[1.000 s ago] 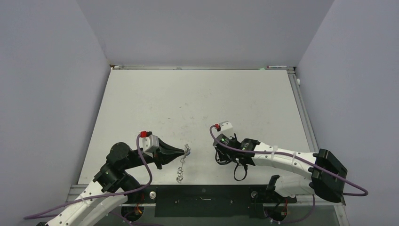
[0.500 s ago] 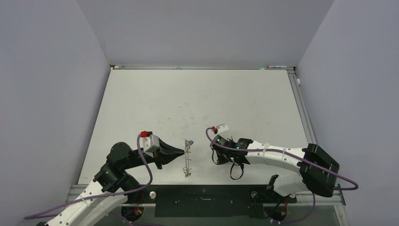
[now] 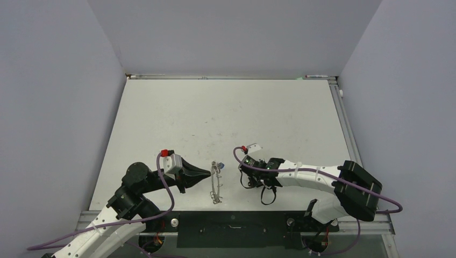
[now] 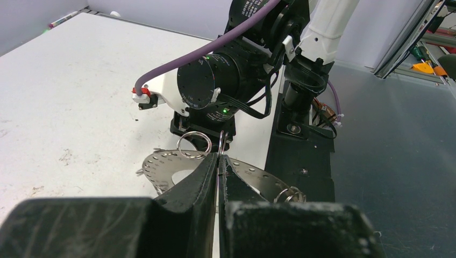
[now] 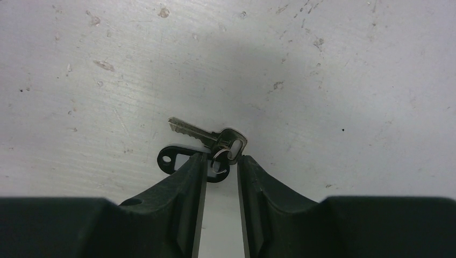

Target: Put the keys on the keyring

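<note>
The keyring (image 3: pixel 216 184) is a flat grey metal disc with holes and small wire loops along its rim. It stands on edge in the top view. My left gripper (image 3: pixel 208 173) is shut on its rim, as the left wrist view (image 4: pixel 218 159) shows, with the disc (image 4: pixel 161 167) spread to both sides of the jaws. A small blue piece (image 3: pixel 219 164) sits at the ring's top end. My right gripper (image 5: pixel 221 161) points down at the table, open, its fingertips astride a small silver loop (image 5: pixel 219 158). That loop joins a black tag (image 5: pixel 175 159) and a silver key (image 5: pixel 199 131).
The right arm's wrist (image 4: pixel 207 80) hangs just behind the keyring, a short gap to its right in the top view (image 3: pixel 253 166). A black base strip (image 3: pixel 231 221) runs along the table's near edge. Grey walls enclose the white table (image 3: pixel 226 118).
The keyring swung from a slanted hang to standing straight on edge at the left jaws. The right arm lowered its gripper over the black-tag key.
</note>
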Robot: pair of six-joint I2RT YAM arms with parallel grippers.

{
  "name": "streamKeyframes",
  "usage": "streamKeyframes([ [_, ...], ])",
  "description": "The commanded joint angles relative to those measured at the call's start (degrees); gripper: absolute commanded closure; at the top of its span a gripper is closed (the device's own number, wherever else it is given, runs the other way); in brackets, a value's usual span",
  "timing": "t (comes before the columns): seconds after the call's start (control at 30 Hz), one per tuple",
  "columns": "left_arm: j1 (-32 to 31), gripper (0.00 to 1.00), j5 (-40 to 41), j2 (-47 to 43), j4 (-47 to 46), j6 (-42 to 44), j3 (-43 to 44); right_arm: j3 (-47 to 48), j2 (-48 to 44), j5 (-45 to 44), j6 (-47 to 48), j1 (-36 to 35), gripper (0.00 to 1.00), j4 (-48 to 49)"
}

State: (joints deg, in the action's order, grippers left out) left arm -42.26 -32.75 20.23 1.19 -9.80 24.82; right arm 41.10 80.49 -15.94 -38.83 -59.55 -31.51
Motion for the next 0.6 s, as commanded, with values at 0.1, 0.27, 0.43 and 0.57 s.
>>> streamKeyframes([
  [0.1,0.2,1.00,0.8,0.1,-1.9,0.6,2.9,0.0,1.7,-0.5,-1.2,0.0,0.74,0.3],
  [0.27,0.3,1.00,0.8,0.0,-1.9,0.6,3.0,0.0,2.0,-0.2,-1.3,-0.1,0.77,0.4],
  [0.43,0.3,1.00,0.9,0.1,-1.8,0.6,3.0,0.5,3.1,0.5,-0.5,-0.5,0.92,0.6],
  [0.57,0.3,1.00,0.9,0.0,-1.8,0.6,3.0,2.0,3.1,-1.1,-0.1,-2.2,0.95,-0.8],
])
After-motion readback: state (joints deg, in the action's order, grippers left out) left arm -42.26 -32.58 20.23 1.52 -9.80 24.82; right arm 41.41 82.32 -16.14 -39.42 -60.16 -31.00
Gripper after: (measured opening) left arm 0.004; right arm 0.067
